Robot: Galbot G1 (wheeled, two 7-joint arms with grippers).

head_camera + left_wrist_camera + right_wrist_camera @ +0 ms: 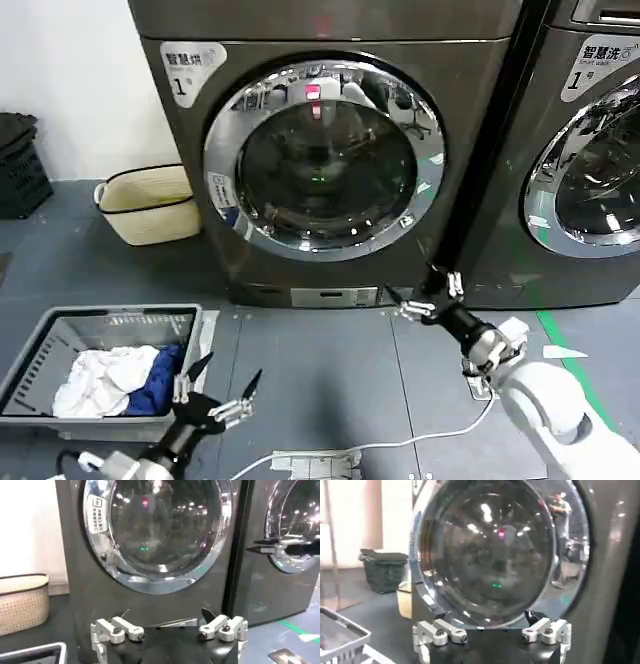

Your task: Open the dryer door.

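The dryer door (325,160) is a round porthole with a wide chrome ring, dark glass and a small pink reflection at its top. It lies shut, flush with the machine's front. My right gripper (428,293) is open, low in front of the machine's lower right corner, below the door's right edge and not touching it. In the right wrist view the dryer door (485,550) looms close beyond the open right gripper (487,616). My left gripper (231,370) hangs open near the floor, farther back, facing the dryer door (155,530). The left gripper (167,617) holds nothing.
A grey laundry basket (40,340) with white and blue clothes sits by my left arm. A woven basket (150,205) stands left of the dryer, with a black crate (20,165) beyond it. The second machine (590,150) stands on the right. A cable and power strip (310,462) lie on the floor.
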